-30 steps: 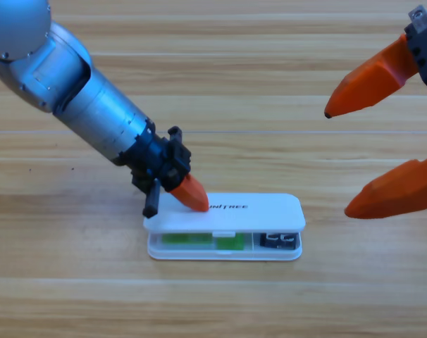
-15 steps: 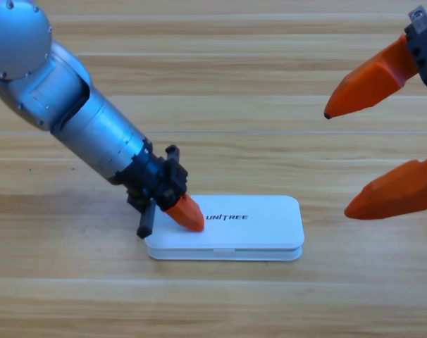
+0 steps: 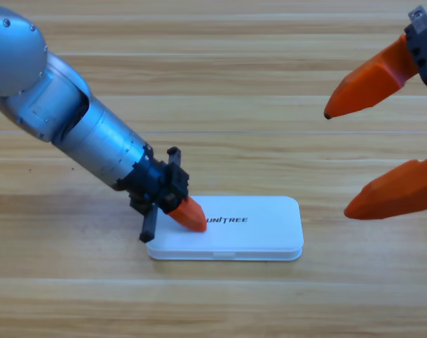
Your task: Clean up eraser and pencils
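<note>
The white case [image 3: 227, 238] lies flat on the wooden worktop [image 3: 220, 84], low of centre, with its lid fully down and the printed name facing up; one second ago the lid stood ajar, and through the gap along the front a light green pencil and the dark eraser showed inside; half a second ago the lid was already down, and it looks the same now. The eraser and the pencils cannot be seen at this moment; the shut lid covers the inside of the case, where they were last visible.

The left tool [image 3: 189, 215] comes down from the upper left on its grey arm and rests its orange tip on the left end of the lid, just beside the lettering; only one orange jaw shows, so whether it is open or closed cannot be told; compared with a second ago the tip sits slightly lower on the lid, and the arm's shoulder has dropped a little in the picture.

The right tool [image 3: 347, 162] waits at the right edge, large and partly cut off, its two orange jaws spread well apart with nothing between them; it has not shifted across the three moments.
</note>
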